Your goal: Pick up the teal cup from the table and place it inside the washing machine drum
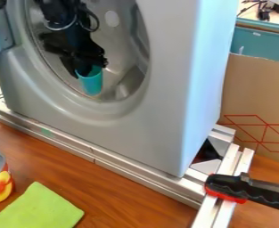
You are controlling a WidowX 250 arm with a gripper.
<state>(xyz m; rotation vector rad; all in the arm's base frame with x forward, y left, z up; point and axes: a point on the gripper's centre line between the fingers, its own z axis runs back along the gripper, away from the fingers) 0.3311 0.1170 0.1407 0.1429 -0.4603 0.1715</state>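
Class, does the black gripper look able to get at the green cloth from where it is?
Probably not directly: the gripper sits inside the drum by the teal cup, with the machine's front between it and the cloth on the table.

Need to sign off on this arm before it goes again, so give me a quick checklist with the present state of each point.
1. End effector inside the drum of the machine: ok.
2. End effector at the top of the teal cup: ok.
3. Firm grip on the cup: cannot tell; the contact is hard to make out.
4. Cup lifted off the drum's inner wall: cannot tell from this angle.
5. Round opening uncovered for the arm: ok.
6. Table in front free of loose things: not ok; a green cloth and a can are there.
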